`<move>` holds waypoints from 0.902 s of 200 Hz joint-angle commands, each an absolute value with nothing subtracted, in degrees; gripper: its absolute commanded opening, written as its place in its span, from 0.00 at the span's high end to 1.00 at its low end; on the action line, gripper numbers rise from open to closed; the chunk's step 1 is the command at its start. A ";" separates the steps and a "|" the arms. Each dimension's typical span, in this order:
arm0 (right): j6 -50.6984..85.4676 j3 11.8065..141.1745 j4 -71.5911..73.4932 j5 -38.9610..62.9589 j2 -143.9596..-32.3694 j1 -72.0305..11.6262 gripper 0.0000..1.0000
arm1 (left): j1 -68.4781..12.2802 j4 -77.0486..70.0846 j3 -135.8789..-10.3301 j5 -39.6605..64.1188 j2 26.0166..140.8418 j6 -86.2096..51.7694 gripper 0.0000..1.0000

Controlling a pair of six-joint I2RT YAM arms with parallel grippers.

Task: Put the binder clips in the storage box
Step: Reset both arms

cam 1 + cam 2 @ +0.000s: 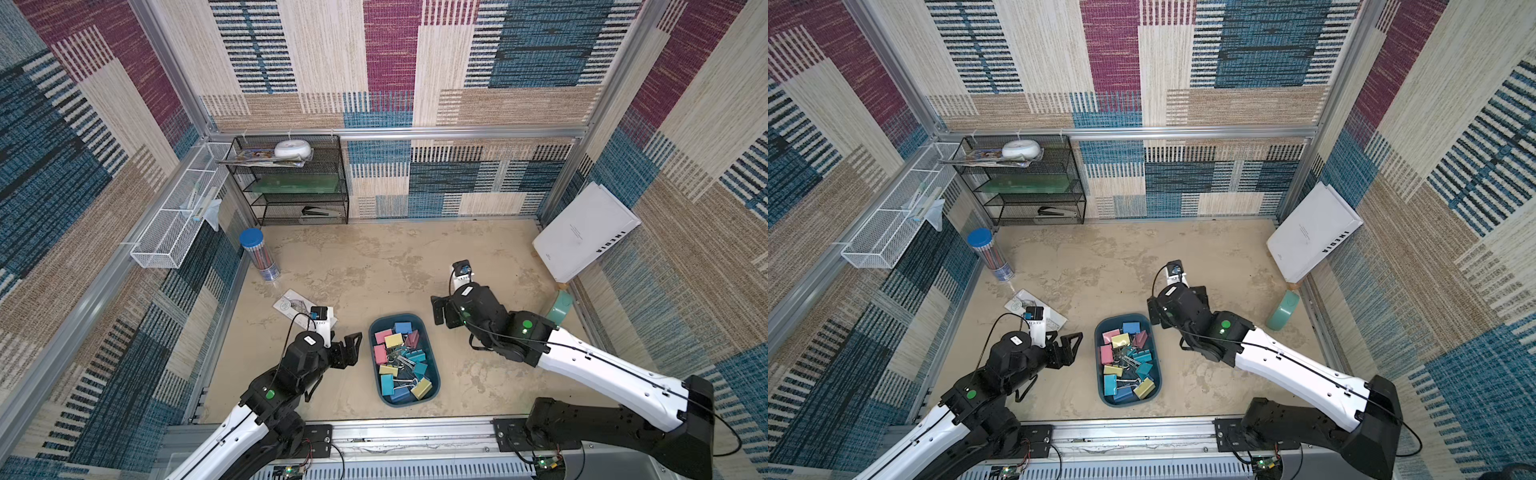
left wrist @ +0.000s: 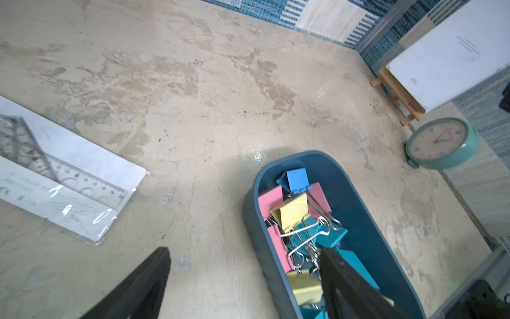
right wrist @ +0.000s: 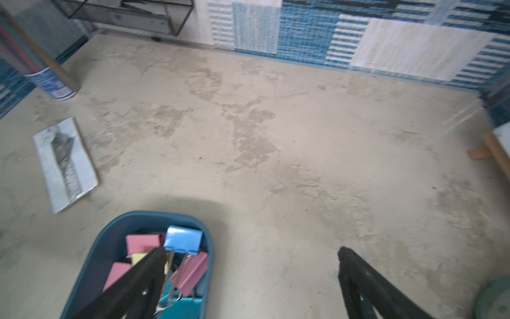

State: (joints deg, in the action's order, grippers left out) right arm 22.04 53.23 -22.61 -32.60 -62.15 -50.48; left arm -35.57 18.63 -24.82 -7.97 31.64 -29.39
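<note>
The storage box (image 1: 435, 365) (image 1: 1097, 353), dark teal and oblong, lies on the floor near the front, between my two arms. Several binder clips (image 1: 401, 361) (image 1: 1127, 359) in pink, yellow, blue and teal fill it in a heap, wire handles tangled. My left gripper (image 1: 354, 347) (image 2: 245, 251) hovers just left of the box, jaws wide apart and empty; one finger shows over the clips (image 2: 292, 210). My right gripper (image 1: 436, 311) (image 3: 251, 250) stands open and empty by the box's far right corner. A blue clip (image 3: 183, 239) rests on top at that far end.
A packaged ruler set (image 1: 297, 305) lies left of the box, a pencil tube (image 1: 257, 253) behind it. A mint-green clock (image 1: 561, 309) and a white book (image 1: 582, 232) on a wooden stand lean at the right wall. A black mesh shelf (image 1: 291, 178) and a white wire basket (image 1: 178, 220) occupy the back left.
</note>
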 commanded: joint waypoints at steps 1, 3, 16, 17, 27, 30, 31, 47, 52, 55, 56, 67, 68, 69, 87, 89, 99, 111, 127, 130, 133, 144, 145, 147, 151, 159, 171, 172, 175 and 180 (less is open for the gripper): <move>14.81 49.80 -15.76 -31.77 -59.67 -44.01 0.00 | -35.59 20.75 -29.47 -17.94 35.80 -28.96 0.09; 14.58 49.56 -15.50 -32.20 -59.50 -43.46 0.00 | -35.59 20.79 -29.98 -18.46 36.33 -28.75 0.09; 13.63 47.47 -13.30 -34.70 -58.56 -39.57 0.00 | -35.47 19.86 -32.11 -23.03 39.89 -27.15 0.08; 13.58 47.38 -13.07 -34.71 -58.46 -39.43 0.00 | -35.49 19.78 -32.18 -23.42 40.16 -27.07 0.08; 12.44 45.29 -10.25 -34.25 -57.65 -35.82 0.00 | -35.34 18.76 -33.56 -26.90 42.97 -25.45 0.07; 12.24 44.48 -9.38 -34.20 -57.44 -34.81 0.00 | -35.29 18.35 -33.87 -28.77 43.37 -25.03 0.07; 12.14 44.21 -9.04 -34.15 -57.41 -34.41 0.00 | -35.27 18.23 -33.94 -29.24 43.57 -24.73 0.07; 11.15 40.68 -4.13 -32.62 -56.71 -29.00 0.00 | -34.09 15.13 -34.26 -38.08 46.21 -21.85 0.00; 10.60 38.95 -1.83 -32.60 -56.59 -27.52 0.00 | -32.80 14.00 -33.95 -38.89 46.65 -21.07 0.01; 10.13 38.02 -0.21 -32.47 -56.57 -26.70 0.00 | -31.85 13.07 -33.79 -38.93 46.81 -20.82 0.01; 10.03 37.60 0.34 -32.45 -56.54 -26.58 0.00 | -31.53 12.77 -33.68 -38.93 46.87 -20.74 0.01; 8.81 34.23 5.57 -32.68 -56.57 -23.80 0.00 | -28.14 8.41 -31.41 -38.66 47.12 -19.94 0.01; 8.80 33.90 6.08 -32.69 -56.58 -23.68 0.00 | -27.82 7.89 -31.26 -38.62 47.11 -19.86 0.01; 8.75 33.65 6.55 -32.69 -56.64 -23.40 0.00 | -27.67 7.42 -30.97 -38.65 47.11 -19.73 0.00; 7.45 28.38 17.10 -29.98 -56.88 -18.82 0.00 | -23.49 -2.00 -26.44 -40.13 47.66 -15.79 0.01; 7.16 27.37 18.67 -29.55 -56.89 -18.33 0.00 | -23.14 -2.61 -25.97 -40.20 47.77 -15.26 0.00; 5.18 23.32 26.17 -29.07 -56.78 -16.67 0.00 | -21.00 -6.83 -24.26 -41.07 48.45 -13.58 0.01; 2.45 17.98 36.93 -29.08 -56.99 -15.37 0.00 | -17.80 -12.44 -22.12 -40.39 49.59 -11.21 0.01; 1.93 15.12 43.27 -27.31 -57.79 -12.67 0.00 | -13.40 -18.23 -19.77 -38.27 51.73 -10.05 0.00; 1.93 14.82 44.08 -27.18 -58.01 -12.13 0.00 | -12.41 -18.76 -19.52 -36.97 52.29 -9.98 0.01; 1.91 14.40 45.16 -26.97 -58.23 -11.67 0.00 | -11.60 -19.48 -19.32 -35.67 52.87 -9.92 0.01; 1.70 12.19 50.48 -24.75 -59.55 -9.82 0.00 | -9.47 -23.47 -18.54 -32.16 55.78 -8.96 0.01; 1.68 11.98 51.03 -24.46 -59.66 -9.66 0.00 | -9.35 -24.17 -18.37 -31.85 56.19 -8.88 0.00; 1.56 11.74 51.85 -23.80 -59.91 -9.25 0.00 | -9.13 -25.27 -18.19 -31.36 56.70 -8.48 0.01; 1.43 10.82 54.23 -22.75 -60.90 -8.53 0.00 | -8.66 -27.40 -17.89 -30.59 58.41 -7.66 0.01; 1.32 9.74 58.03 -21.77 -62.69 -7.37 0.00 | -8.15 -30.89 -17.41 -30.00 61.41 -6.31 0.01; 1.05 8.87 62.34 -19.98 -65.65 -5.99 0.00 | -7.61 -35.48 -17.17 -28.23 65.54 -4.19 0.01; 1.05 8.79 62.72 -19.88 -65.92 -5.85 0.00 | -7.54 -36.28 -17.16 -28.09 66.00 -3.94 0.00; 1.05 8.63 63.73 -19.56 -66.68 -5.62 0.00 | -7.48 -38.00 -16.91 -27.82 67.06 -3.28 0.01; 1.10 8.42 65.06 -18.80 -67.94 -5.28 0.00 | -7.39 -40.77 -16.54 -27.69 68.97 -2.03 0.01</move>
State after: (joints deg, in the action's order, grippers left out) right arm 2.15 9.56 49.23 -23.64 -63.88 -6.92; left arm -8.29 -23.79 -17.43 -32.12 63.13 -8.27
